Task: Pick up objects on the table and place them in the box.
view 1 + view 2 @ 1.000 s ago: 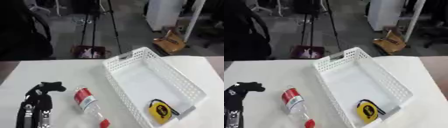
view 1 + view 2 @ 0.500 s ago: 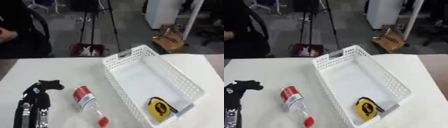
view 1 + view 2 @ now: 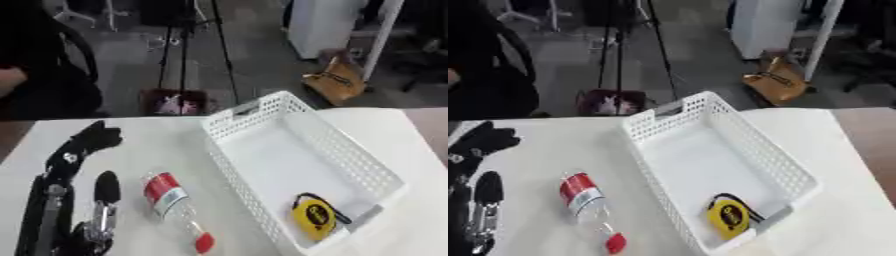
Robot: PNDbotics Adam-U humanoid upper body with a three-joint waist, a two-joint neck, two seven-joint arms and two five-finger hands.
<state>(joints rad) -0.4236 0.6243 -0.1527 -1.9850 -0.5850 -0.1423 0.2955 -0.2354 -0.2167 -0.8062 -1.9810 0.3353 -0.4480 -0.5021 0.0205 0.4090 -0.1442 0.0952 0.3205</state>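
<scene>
White table [image 3: 166, 135] lay under a white perforated basket [image 3: 350, 155], left hand [image 3: 83, 150] hovered open beside a clear bottle [image 3: 173, 202] with red label and cap, lying flat, yellow tape measure [image 3: 313, 219] sat in the basket's near corner.

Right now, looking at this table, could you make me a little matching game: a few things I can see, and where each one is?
Things:
1. bottle
2. tape measure
3. left hand
4. basket

Places:
A. inside the basket, near corner
B. on the table's right half
C. lying on the table, left of the basket
D. over the table's left edge

Pairs: 1-C, 2-A, 3-D, 4-B
</scene>
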